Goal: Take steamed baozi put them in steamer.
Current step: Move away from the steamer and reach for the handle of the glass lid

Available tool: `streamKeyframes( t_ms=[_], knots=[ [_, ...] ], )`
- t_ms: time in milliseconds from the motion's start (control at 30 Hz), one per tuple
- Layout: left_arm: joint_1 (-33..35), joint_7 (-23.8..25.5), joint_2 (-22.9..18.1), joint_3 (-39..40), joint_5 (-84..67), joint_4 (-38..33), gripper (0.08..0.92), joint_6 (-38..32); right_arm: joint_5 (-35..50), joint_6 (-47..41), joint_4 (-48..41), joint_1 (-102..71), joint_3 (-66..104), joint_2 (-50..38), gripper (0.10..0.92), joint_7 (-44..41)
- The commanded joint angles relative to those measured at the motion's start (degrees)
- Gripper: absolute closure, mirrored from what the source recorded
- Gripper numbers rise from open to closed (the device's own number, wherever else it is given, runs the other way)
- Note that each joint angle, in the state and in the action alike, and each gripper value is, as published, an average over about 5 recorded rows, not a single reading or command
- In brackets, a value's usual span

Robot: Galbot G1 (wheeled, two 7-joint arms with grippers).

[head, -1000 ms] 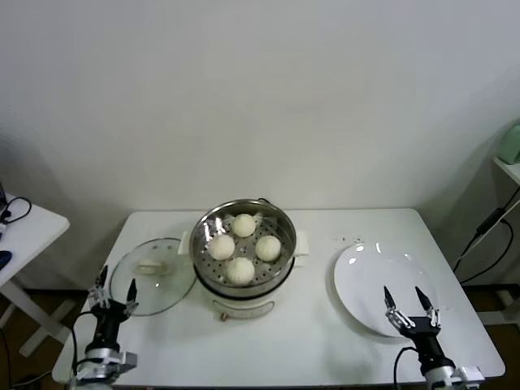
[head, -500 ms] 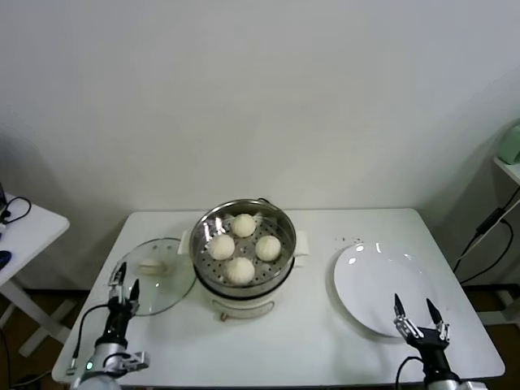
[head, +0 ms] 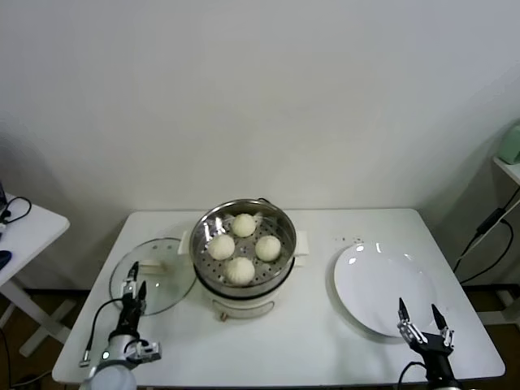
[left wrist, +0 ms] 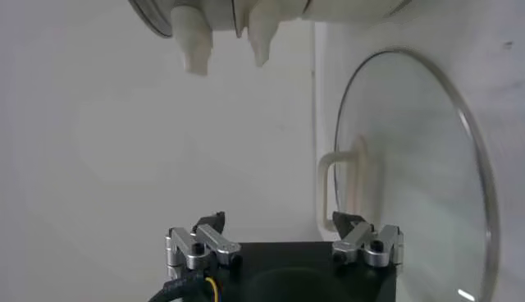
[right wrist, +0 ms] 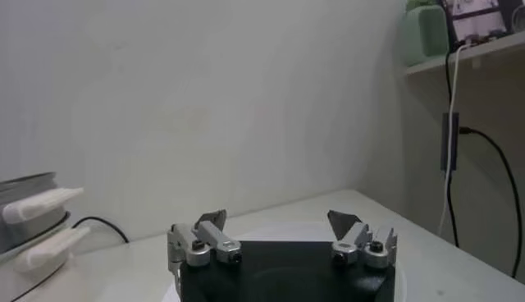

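Several cream-white steamed baozi (head: pixel 242 248) lie inside the steamer (head: pixel 280 268), a shiny steel pot on a cream base at the middle of the white table. In the right wrist view the steamer (right wrist: pixel 25 215) shows at the edge, with its cream handles. My left gripper (head: pixel 135 286) is low at the front left, beside the glass lid, open and empty. The left wrist view shows the left gripper (left wrist: pixel 277 221) with its jaws wide apart. My right gripper (head: pixel 422 318) hangs open and empty at the front right, just off the plate's near rim; the right gripper (right wrist: pixel 279 220) holds nothing.
A clear glass lid (head: pixel 154 276) lies flat to the left of the steamer, and the glass lid (left wrist: pixel 410 164) shows its cream handle. A bare white plate (head: pixel 382 280) sits to the right. A side table (head: pixel 24 231) stands far left, a shelf with cables (head: pixel 508 162) far right.
The left gripper has sunk lower, still open. The left one also shifted a little toward the lid. The baozi and steamer have not moved.
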Motion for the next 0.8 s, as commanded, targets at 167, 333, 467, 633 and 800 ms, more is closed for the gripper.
streamKeyframes(
  t_ms=[167, 333, 467, 633, 800],
  knots=[
    [-5.4, 6.7, 0.5, 1.6, 1.6, 1.1, 0.177, 3.0, 0.1, 0.3, 0.5, -0.5, 0.6, 0.5, 0.203, 0.2],
    [-6.6, 7.3, 0.8, 2.3, 1.6, 2.3, 0.177, 3.3, 0.1, 0.3, 0.7, -0.5, 0.7, 0.5, 0.203, 0.2],
    [-7.6, 7.2, 0.6, 2.5, 1.6, 3.3, 0.177, 3.3, 0.1, 0.4, 0.8, -0.5, 0.8, 0.8, 0.203, 0.2],
    [-8.7, 6.9, 0.4, 2.8, 1.7, 4.9, 0.177, 3.2, 0.0, 0.4, 0.9, -0.6, 0.8, 1.2, 0.203, 0.2],
    [-9.3, 6.7, 0.2, 3.2, 1.7, 6.2, 0.177, 3.2, 0.0, 0.2, 1.2, -0.7, 1.0, 1.5, 0.203, 0.0]
  ],
)
